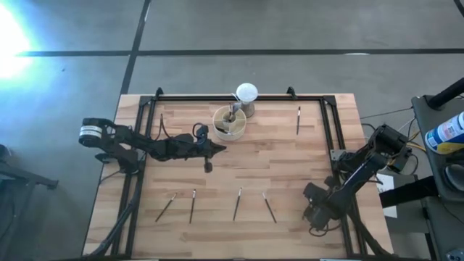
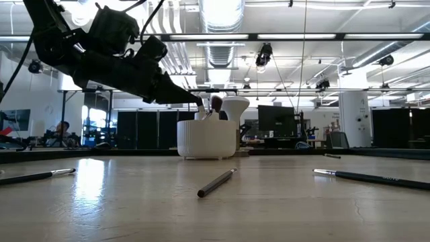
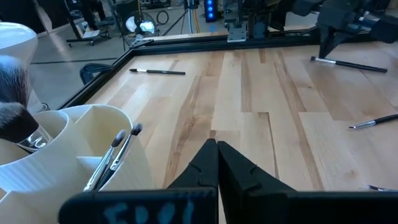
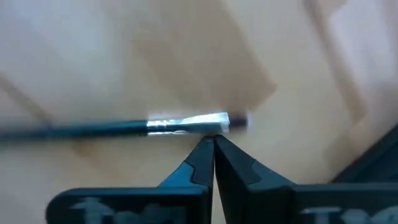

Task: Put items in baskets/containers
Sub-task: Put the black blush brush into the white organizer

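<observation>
The left gripper, fingers pressed together and empty beside the round cream divided cup, is needing to spread before reaching the thin dark-handled brushes lying well away from the cup.

A white ball on a stand sits on the wooden table — a blue-labelled bottle stands off-table.

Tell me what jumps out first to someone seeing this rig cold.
The cream organiser at the table's far middle, a few brushes already standing in it, with the white ball on a stand right behind it. The left gripper hangs shut just beside the organiser. Loose brushes lie in a row along the near edge, and the right gripper sits shut low at the near right corner, over a brush.
</observation>
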{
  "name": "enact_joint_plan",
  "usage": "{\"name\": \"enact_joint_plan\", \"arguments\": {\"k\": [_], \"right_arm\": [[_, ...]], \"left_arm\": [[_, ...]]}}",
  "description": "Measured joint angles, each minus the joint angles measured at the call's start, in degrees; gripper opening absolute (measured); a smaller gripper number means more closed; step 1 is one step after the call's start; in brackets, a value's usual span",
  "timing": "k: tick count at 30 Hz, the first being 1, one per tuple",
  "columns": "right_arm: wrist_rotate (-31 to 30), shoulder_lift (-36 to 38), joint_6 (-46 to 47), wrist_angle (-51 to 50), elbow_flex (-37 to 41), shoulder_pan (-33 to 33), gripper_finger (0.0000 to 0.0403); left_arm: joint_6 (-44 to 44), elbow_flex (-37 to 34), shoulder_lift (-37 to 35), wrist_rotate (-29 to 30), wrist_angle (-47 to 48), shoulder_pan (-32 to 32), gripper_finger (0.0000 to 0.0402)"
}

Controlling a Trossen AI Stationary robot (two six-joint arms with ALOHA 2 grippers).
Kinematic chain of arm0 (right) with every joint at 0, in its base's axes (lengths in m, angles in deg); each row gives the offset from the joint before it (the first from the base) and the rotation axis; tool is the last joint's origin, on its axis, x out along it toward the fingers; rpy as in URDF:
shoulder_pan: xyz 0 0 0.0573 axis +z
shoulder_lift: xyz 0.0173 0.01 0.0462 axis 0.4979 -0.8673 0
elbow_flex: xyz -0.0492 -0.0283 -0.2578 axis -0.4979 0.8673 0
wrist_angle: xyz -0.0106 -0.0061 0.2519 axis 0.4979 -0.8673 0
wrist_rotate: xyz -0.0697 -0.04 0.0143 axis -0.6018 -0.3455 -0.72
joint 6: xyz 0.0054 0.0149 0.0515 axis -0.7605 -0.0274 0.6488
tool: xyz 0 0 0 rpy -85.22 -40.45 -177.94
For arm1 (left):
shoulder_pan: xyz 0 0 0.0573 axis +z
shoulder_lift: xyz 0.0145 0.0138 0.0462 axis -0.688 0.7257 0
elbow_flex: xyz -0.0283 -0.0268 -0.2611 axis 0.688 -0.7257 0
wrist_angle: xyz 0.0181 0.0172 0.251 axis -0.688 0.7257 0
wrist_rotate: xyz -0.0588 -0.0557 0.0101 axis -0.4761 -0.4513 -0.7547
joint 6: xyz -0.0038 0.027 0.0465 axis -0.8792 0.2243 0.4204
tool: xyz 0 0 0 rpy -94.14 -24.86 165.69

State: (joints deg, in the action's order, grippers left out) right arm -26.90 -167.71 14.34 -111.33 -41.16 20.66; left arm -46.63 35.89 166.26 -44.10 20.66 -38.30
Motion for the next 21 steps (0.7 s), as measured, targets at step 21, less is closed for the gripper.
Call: {"name": "enact_joint_plan", "arguments": {"k": [21], "right_arm": [[-10.35, 0.02, 2.85, 0.63, -2.1, -1.12, 0.0061]], "left_arm": [[0.02, 0.0, 0.0, 0.0, 0.0, 0.0, 0.0]]}}
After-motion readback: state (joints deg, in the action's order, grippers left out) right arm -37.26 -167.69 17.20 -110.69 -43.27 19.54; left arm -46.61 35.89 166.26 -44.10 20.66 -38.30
